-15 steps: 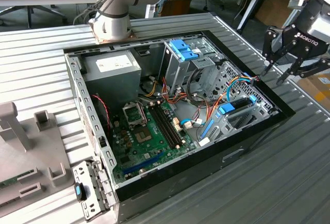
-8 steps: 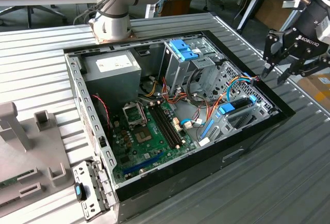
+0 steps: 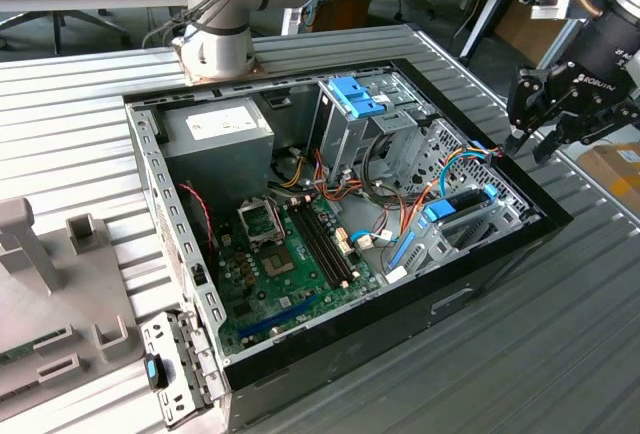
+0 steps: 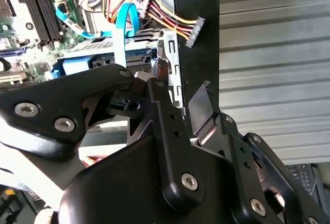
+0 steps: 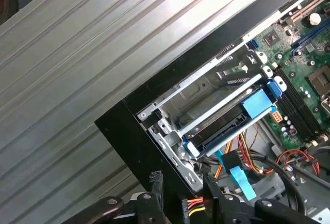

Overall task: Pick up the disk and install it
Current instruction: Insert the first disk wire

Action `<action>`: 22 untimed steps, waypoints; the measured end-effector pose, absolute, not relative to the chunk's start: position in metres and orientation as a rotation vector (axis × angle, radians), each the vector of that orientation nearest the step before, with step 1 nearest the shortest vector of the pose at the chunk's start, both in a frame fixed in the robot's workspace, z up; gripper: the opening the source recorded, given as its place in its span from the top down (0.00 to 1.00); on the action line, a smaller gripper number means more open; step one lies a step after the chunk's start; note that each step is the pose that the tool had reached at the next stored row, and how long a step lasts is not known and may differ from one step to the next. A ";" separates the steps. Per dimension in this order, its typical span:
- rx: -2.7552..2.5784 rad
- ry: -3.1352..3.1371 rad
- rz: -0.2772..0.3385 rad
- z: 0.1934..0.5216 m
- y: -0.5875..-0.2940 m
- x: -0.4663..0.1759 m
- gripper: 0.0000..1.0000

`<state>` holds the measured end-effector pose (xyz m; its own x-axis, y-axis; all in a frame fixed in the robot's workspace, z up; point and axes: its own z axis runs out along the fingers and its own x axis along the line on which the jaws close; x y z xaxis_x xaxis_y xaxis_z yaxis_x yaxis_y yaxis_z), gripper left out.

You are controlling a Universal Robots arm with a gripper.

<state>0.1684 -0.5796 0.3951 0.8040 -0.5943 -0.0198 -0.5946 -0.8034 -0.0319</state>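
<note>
Black linkages spread wide: the pincer (image 3: 527, 146) hangs open and empty above the rim of the open computer case (image 3: 500, 254), which sits on the ribbed metal worktop (image 3: 560, 354). In the first wrist view its fingertips (image 5: 154, 182) stand well apart. A plug (image 5: 193, 203) on red, yellow and black wires shows in the gap between them, close to the case's rim.

The disk (image 3: 462, 204) is not in hand. It lies just below the pincer and a little inward of it, toward the motherboard (image 3: 290, 254). It rests in the metal drive cage (image 5: 201, 90) at the case's corner, a dark flat body edged by a bright blue frame (image 5: 256, 102). Whether it is pushed fully home there or merely laid in, I cannot tell.

By my reading the work stands after the placing of the disk in the cage, with the pincer near the disk but apart from it. A new grasp from here would call for descending past the loose plug and cables without snagging them. The jaws would need to line up across the blue frame's edges, not the cage rails beside it, and close only once the frame sits between both pads.
</note>
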 end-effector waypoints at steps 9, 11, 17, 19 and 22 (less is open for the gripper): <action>-2.945 0.898 0.028 0.388 -0.578 0.174 0.56; -2.945 0.898 0.028 0.385 -0.576 0.174 0.56; -2.945 0.898 0.028 0.380 -0.564 0.187 0.56; -2.945 0.898 0.028 0.376 -0.563 0.187 0.56; -2.945 0.899 0.028 0.371 -0.561 0.188 0.56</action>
<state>0.1877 -0.5614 0.3713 0.8297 -0.5571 -0.0357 -0.5582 -0.8279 -0.0544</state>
